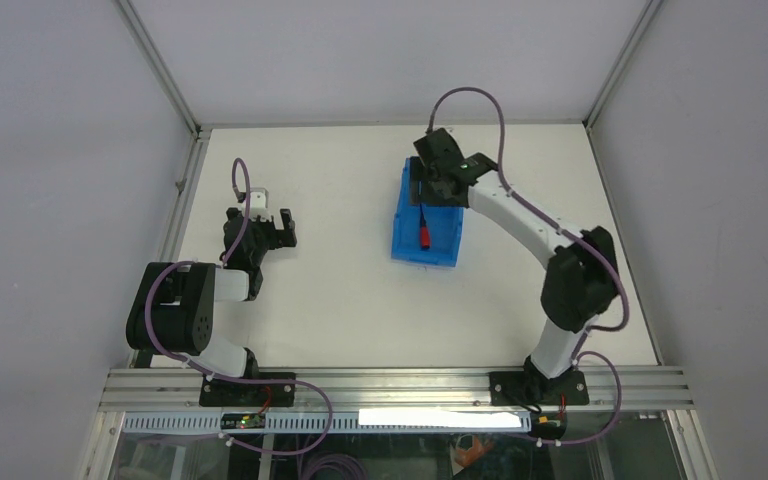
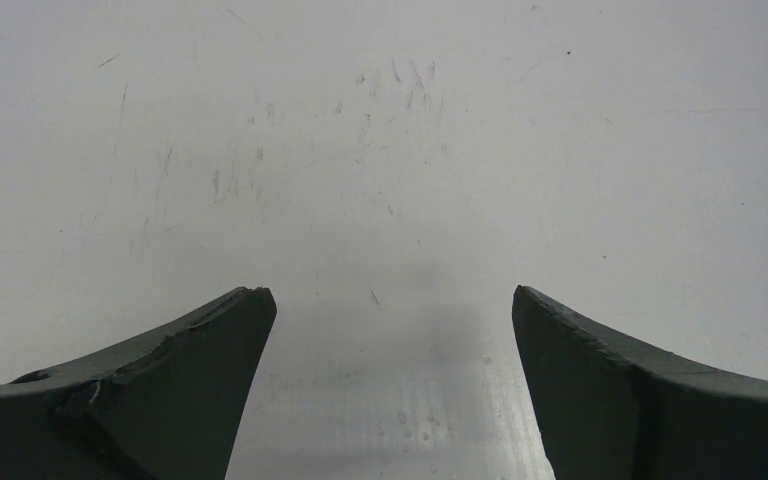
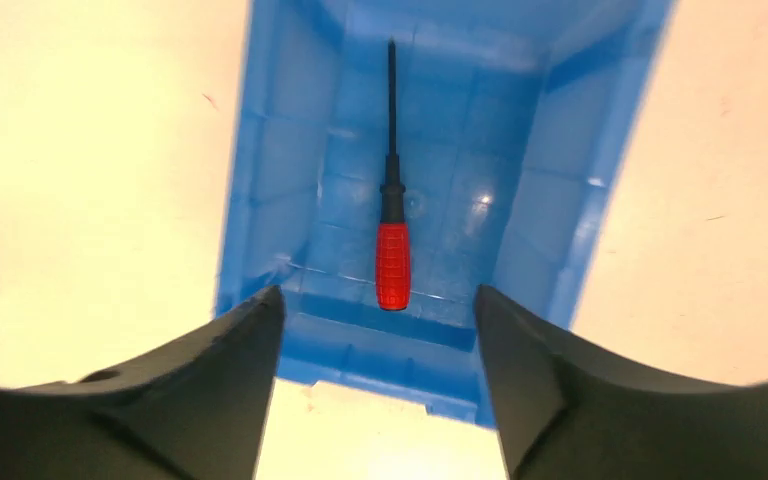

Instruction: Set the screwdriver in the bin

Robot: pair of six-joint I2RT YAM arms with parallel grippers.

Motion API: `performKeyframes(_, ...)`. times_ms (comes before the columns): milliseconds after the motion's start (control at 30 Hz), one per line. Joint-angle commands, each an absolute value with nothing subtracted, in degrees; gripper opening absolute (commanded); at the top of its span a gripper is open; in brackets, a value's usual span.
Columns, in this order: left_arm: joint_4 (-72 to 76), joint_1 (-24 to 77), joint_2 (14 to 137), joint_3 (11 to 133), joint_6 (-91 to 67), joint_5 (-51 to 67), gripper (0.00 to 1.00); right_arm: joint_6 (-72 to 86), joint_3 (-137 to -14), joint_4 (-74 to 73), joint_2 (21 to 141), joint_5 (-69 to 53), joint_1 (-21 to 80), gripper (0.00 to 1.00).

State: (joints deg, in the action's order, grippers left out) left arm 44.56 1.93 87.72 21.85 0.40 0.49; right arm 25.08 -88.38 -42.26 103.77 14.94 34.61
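My right end effector (image 3: 378, 293) hung above the bin (image 3: 280, 170), fingers apart and empty. The screwdriver (image 3: 392, 240) lay flat on the bin's floor. My left end effector (image 2: 392, 292), also spread, hovered over the surface (image 2: 380, 130), well left of the bin.

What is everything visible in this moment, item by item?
bin: one, bright blue, on the table right of centre, toward the far edge
screwdriver: one, red handle and dark shaft, lying flat inside the bin
table: one, white, under everything
left arm: one, black and white, folded near its base
right arm: one, white and black, reaching to the bin
left claw: one, dark, open, empty over bare table
right claw: one, dark, open above the bin, holding nothing
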Motion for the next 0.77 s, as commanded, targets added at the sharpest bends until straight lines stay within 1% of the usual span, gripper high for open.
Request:
performKeyframes(0, 46.1, 2.6, 86.4, 22.0, -0.5, 1.0, 0.99, 20.7, -88.9, -41.9, 91.1, 19.7, 34.4, 0.78)
performKeyframes(67, 46.1, 2.6, 86.3, 22.0, -0.5, 1.1, 0.99, 18.6, -87.2, -42.4, 87.6, 20.7, 33.7, 0.98)
performKeyframes(100, 46.1, 2.6, 86.3, 22.0, -0.5, 1.1, 0.99, 17.8, -86.3, -42.8, 85.8, 21.2, 33.0, 0.99)
performKeyframes(267, 46.1, 2.6, 86.4, 22.0, -0.5, 1.1, 0.99, 14.4, -81.9, -44.5, 77.6, 21.9, 25.4, 0.99)
performKeyframes(433, 46.1, 2.6, 86.4, 22.0, -0.5, 1.1, 0.99, 14.1, -80.3, -49.2, 73.0, 24.2, 16.6, 0.99)
performKeyframes(533, 46.1, 2.6, 86.4, 22.0, -0.5, 1.1, 0.99, 14.7, -79.3, -50.4, 71.0, 28.0, 14.6, 0.99)
performKeyframes(733, 46.1, 2.6, 86.3, 22.0, -0.5, 1.1, 0.99, 15.0, -77.3, -49.2, 69.1, 25.1, 13.3, 0.99)
